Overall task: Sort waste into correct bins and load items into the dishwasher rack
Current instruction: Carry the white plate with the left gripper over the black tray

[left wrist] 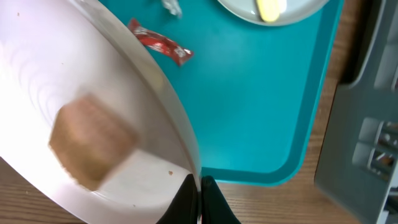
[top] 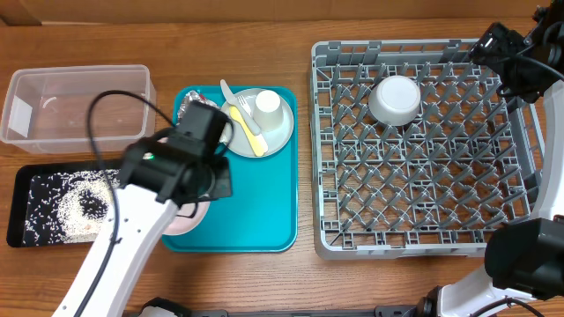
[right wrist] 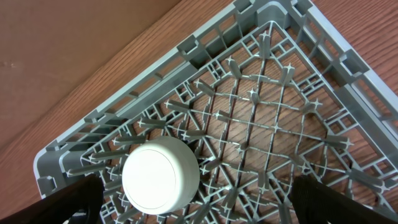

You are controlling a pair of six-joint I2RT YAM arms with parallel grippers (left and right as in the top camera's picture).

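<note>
Rack (top: pixel 414 246) holds just the bowl (top: pixel 394 99), with the right gripper (right wrist: pixel 196 200) spread wide and empty above it. At the teal tray's (top: pixel 256 202) edge, the left gripper (left wrist: pixel 200 200) is pinching the plate (left wrist: pixel 37 74) by its rim. That's a thin grip, so any tilt could dump the cube (left wrist: pixel 90 146) short of a bin.

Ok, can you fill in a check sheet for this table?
Surface: wooden table.
Job's things: small white bowl in large grey plastic rack; small white cup and yellow-handled knife on pale grey-green round plate; loose white rice in black tray; orange food cube on white round plate; small red packet on teal tray.
Clutter: nothing seen.
Grippers: left gripper shut on white round plate's rim; right gripper open over rack.
Cables: black cable loops over left arm.
Surroundings: nothing seen.
</note>
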